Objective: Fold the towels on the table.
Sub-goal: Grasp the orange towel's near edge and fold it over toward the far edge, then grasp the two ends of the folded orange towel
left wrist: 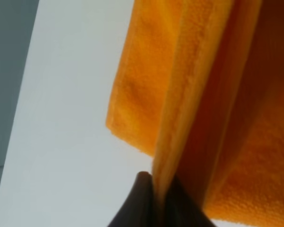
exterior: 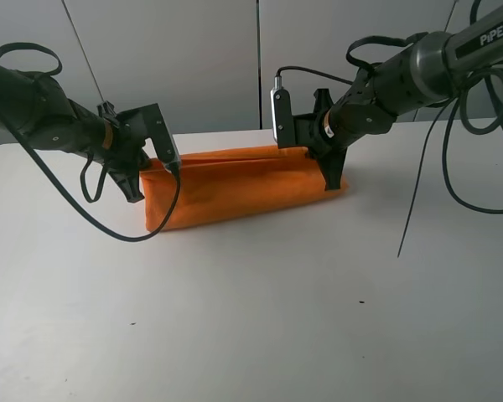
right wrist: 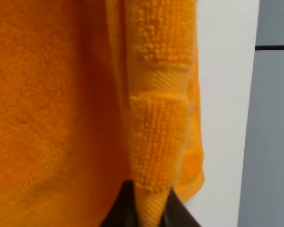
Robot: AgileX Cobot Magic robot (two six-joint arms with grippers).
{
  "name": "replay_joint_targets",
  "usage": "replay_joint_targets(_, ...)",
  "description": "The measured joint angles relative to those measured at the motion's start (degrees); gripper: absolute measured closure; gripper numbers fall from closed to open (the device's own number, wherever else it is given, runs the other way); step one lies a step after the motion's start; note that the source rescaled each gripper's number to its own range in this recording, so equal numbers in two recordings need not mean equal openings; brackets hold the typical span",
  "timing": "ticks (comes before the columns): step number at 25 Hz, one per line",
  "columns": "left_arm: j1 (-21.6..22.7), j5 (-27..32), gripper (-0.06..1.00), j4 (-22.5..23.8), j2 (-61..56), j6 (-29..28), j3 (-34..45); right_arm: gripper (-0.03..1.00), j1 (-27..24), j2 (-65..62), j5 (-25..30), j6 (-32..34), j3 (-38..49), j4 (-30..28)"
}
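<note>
Left pincer [exterior: 138,180] and right pincer [exterior: 334,176] are each clamped shut on an end of the orange towel [exterior: 235,188], one at either end of its upper edge. The left wrist view shows the left pincer's dark tips [left wrist: 156,201] squeezed together with a thin ridge of cloth [left wrist: 255,142] standing up between them. The right wrist view shows the right pincer [right wrist: 149,210] nipping the hem just below the flat woven band [right wrist: 156,80] that crosses the terry pile [right wrist: 47,94]. The towel sits toward the far edge of the white table [exterior: 235,327], about midway between its left and right sides. Its gripped edge is raised, and the rest slopes down to a near edge resting on the table top. How many layers lie under the raised sheet cannot be told from these views. As a judgement, the cloth will handle as light, soft and quite limp. It has no stiffness of its own, so any span between the two grips will sag and must be held taut by drawing the ends apart. The looped pile should give good friction, so slipping seems unlikely with a firm pinch. The corners and the hemmed edge, where the weave is denser, look like the surest places to hold. Only one layer should be taken where a single sheet is meant to turn over.
</note>
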Motion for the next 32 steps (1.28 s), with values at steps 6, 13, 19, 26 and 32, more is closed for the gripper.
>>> replay_joint_targets(6,0.13,1.15,0.78,0.00,0.00,0.00,-0.50,0.72,-1.42,0.04,0.28,0.00,0.00,-1.38)
replay_joint_targets(13,1.24,4.49,0.21,0.34,0.00,0.00,-0.50,0.20,-2.77,0.40,1.82,0.00,0.00,-1.91)
replay_joint_targets(19,1.24,2.70,-0.05,1.60,-2.03,0.00,-0.50,0.11,-2.77,-1.75,1.69,2.17,0.00,-2.02)
replay_joint_targets(26,1.24,9.13,-0.05,-4.30,-6.39,-15.54,-0.87,0.11,-2.77,-6.62,4.15,26.15,-0.77,-1.51)
replay_joint_targets(32,1.24,19.00,-0.05,-20.07,-6.42,-26.08,-1.88,0.03,-4.17,-7.02,14.23,29.31,-7.34,15.72)
